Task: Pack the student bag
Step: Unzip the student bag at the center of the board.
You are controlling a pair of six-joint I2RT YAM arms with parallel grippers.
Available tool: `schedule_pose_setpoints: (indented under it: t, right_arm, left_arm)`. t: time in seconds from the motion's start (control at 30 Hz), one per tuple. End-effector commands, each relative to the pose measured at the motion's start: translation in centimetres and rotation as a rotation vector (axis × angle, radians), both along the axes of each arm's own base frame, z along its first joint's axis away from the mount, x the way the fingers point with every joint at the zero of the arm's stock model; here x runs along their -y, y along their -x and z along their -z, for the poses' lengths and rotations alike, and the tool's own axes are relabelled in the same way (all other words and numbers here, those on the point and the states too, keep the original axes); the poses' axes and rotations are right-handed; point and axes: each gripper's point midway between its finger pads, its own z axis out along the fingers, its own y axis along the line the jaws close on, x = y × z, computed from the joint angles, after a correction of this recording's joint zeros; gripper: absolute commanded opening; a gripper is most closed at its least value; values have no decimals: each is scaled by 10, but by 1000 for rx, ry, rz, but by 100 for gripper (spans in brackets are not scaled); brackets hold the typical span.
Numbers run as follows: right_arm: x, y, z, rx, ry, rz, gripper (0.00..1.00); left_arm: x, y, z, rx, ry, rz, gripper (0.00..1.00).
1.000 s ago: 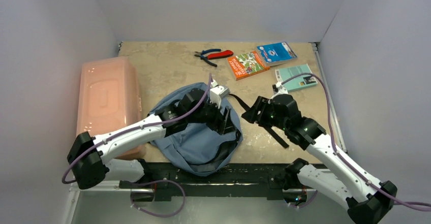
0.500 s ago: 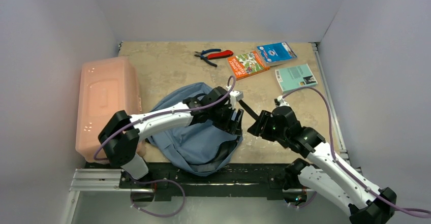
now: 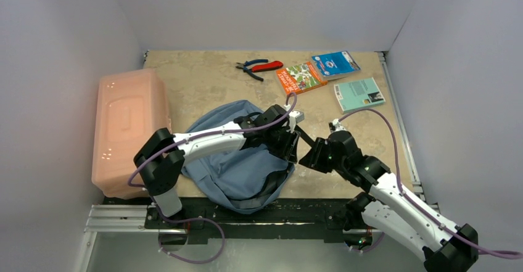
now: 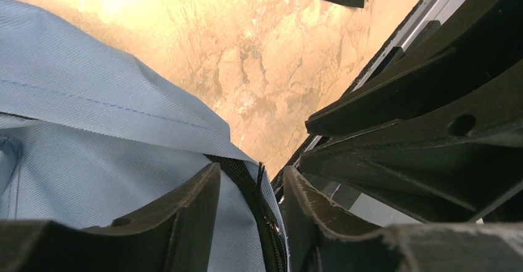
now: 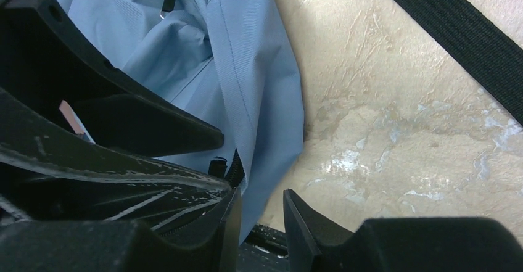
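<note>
The student bag [image 3: 234,167] is grey-blue fabric and lies flat near the front edge of the table. My left gripper [image 3: 287,145] is at its right edge. In the left wrist view the gripper [image 4: 250,192] is partly open, and its jaws straddle the bag [image 4: 92,130] at the dark zip [image 4: 247,185]. My right gripper [image 3: 308,155] is just right of the left one. In the right wrist view it [image 5: 260,213] has a narrow gap, with the bag's edge [image 5: 247,68] against its left finger and bare table showing by the right finger. A black strap [image 5: 456,37] lies across the table.
A rigid pink box [image 3: 126,130] stands at the left. Pliers [image 3: 259,66], an orange booklet [image 3: 300,78], a blue packet [image 3: 335,63] and a teal book [image 3: 359,93] lie at the back right. A metal rail [image 3: 247,213] runs along the near edge.
My left arm has stretched out to the right, carrying its gripper to the bag's right edge. My right gripper has moved down and toward the front of the table.
</note>
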Motion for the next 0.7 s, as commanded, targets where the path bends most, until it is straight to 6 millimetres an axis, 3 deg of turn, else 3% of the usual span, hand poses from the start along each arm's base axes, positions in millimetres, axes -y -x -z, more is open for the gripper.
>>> schedule_pose_setpoints:
  t: [0.0, 0.2, 0.27, 0.33, 0.47, 0.67]
  right_arm:
    - [-5, -3, -1, 11, -24, -6, 34]
    - [-5, -3, 2, 6, -15, -11, 39]
    - [-6, -3, 2, 6, -19, -18, 39]
    - [-11, -1, 2, 5, -32, -50, 37]
    - [-33, 7, 0, 1, -123, -172, 38]
    - [-55, 20, -12, -4, -254, -285, 45]
  left_arm:
    - [14, -2, -11, 27, 31, 26, 39]
    - [15, 1, -7, 15, 15, 43, 34]
    - [13, 1, -7, 18, 9, 42, 23]
    - [10, -1, -10, 37, 5, 24, 0]
    - [9, -4, -26, 71, 67, -16, 0]
    - [18, 1, -31, 5, 169, -77, 0]
